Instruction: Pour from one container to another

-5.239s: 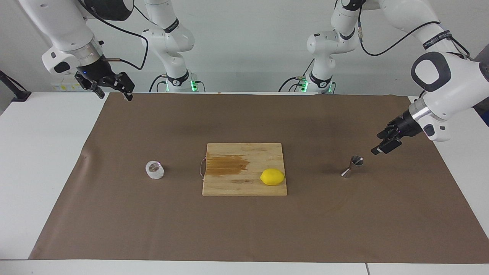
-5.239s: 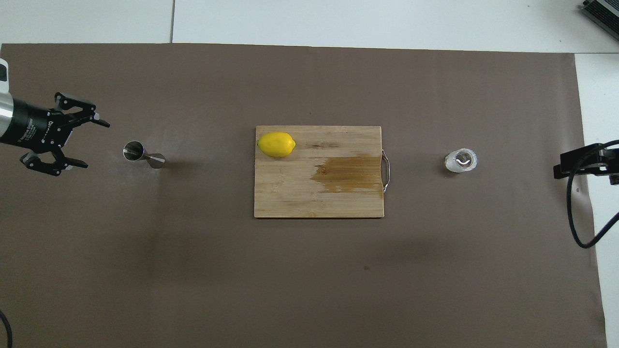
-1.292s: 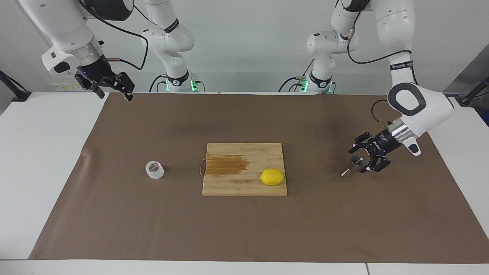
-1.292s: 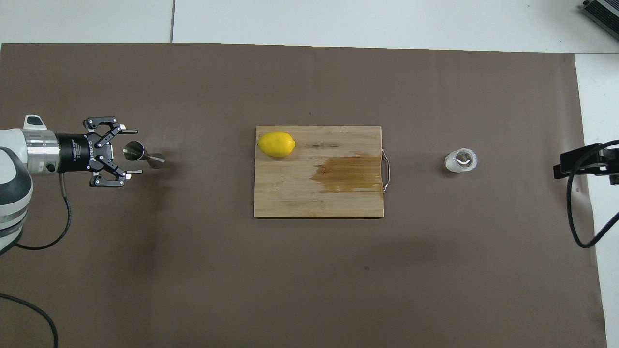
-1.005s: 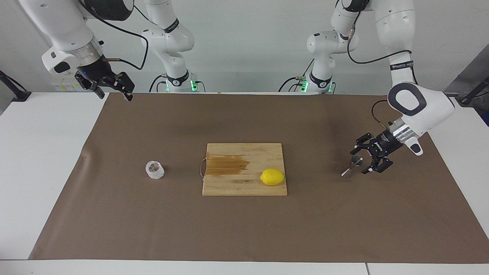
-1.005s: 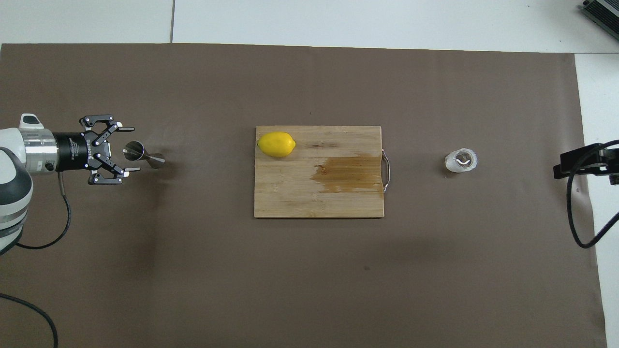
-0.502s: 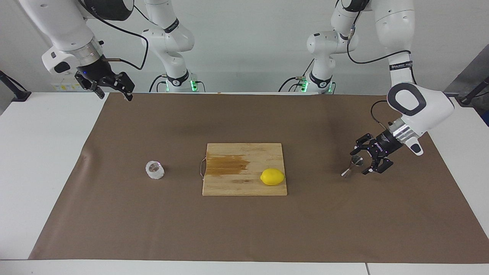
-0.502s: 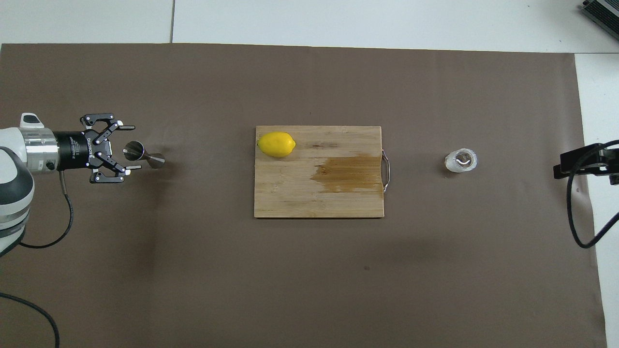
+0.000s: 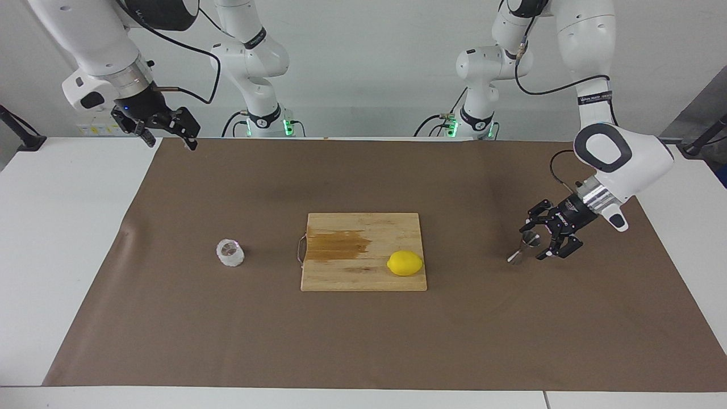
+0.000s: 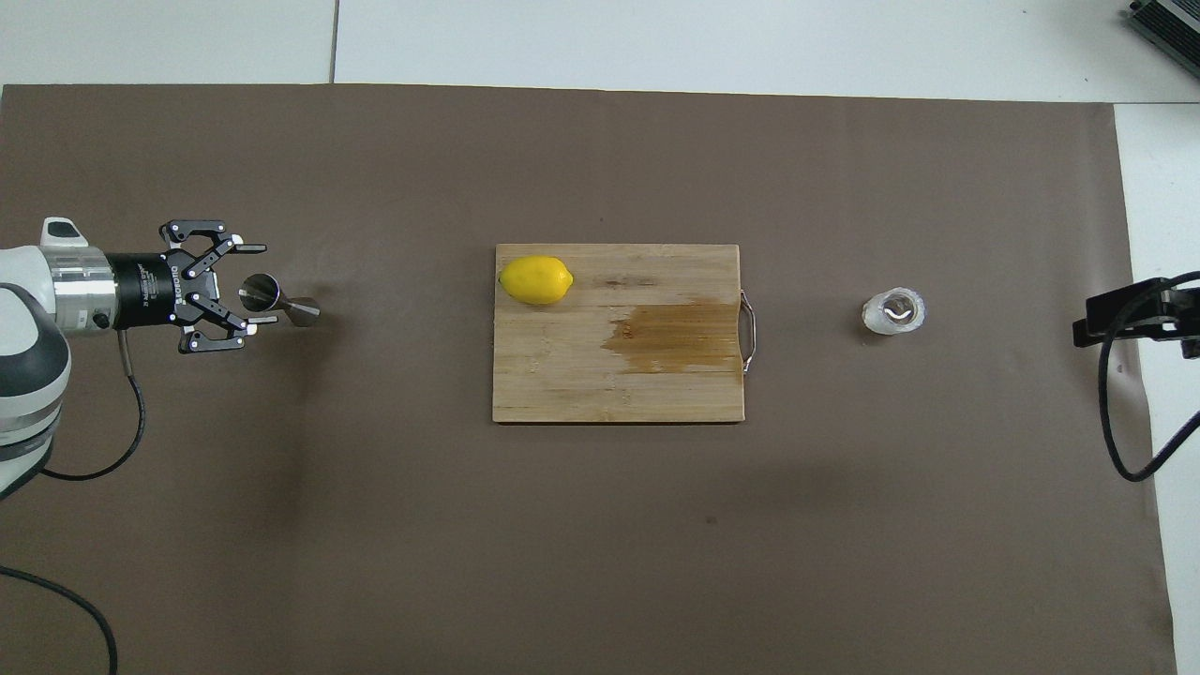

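The jigger (image 9: 523,248) is polished, mirror-bright steel; the glass cup (image 9: 230,253) is clear with a rough, whitish, bumpy wall. The cutting board (image 9: 363,251) is pale matt wood with visible grain, a darker stain (image 9: 335,245) toward its 9 o'clock edge in the facing view, and a thin shiny metal handle (image 9: 300,250); the lemon (image 9: 405,263) has smooth, faintly glossy yellow skin. All rest on a matt brown paper-like sheet (image 9: 363,341) over a smooth white table (image 9: 51,238).

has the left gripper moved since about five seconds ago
Yes. The left gripper has come in toward the cutting board and now brackets the jigger, which has stayed put.
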You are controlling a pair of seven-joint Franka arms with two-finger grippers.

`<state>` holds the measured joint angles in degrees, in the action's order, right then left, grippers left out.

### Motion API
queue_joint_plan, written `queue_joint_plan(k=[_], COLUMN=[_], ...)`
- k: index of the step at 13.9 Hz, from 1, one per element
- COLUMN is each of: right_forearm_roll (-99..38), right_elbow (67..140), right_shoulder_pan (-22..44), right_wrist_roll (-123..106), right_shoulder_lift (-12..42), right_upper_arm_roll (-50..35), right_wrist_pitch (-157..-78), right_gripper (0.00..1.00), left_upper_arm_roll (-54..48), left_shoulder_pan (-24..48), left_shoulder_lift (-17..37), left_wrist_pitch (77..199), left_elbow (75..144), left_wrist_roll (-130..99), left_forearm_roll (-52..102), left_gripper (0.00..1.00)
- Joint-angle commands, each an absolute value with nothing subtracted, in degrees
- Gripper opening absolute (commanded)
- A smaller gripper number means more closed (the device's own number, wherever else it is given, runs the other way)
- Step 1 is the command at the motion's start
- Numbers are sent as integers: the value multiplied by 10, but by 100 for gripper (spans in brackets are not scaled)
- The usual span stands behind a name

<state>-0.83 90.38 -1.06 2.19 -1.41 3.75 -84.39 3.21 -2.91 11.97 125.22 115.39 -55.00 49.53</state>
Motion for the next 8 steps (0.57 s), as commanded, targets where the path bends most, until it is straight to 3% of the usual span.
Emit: queue_joint_plan(k=[1, 8], right_forearm_roll=[-11, -11], right_elbow=[910, 910], right_shoulder_pan=[-9, -8], right_wrist_roll=[17, 17], right_shoulder_lift=[-22, -22], right_upper_arm_roll=[41, 41], right_wrist_pitch=[-838, -838], right_gripper=[100, 100], left_upper_arm_roll=[39, 39], left_shoulder_pan=[-21, -22], left_shoulder_lift=[120, 122], left_wrist_pitch=[1264, 1267], left_elbow=[1158, 1158], left_wrist_roll=[-555, -551], left_forearm_roll=[505, 504], left_gripper=[87, 83])
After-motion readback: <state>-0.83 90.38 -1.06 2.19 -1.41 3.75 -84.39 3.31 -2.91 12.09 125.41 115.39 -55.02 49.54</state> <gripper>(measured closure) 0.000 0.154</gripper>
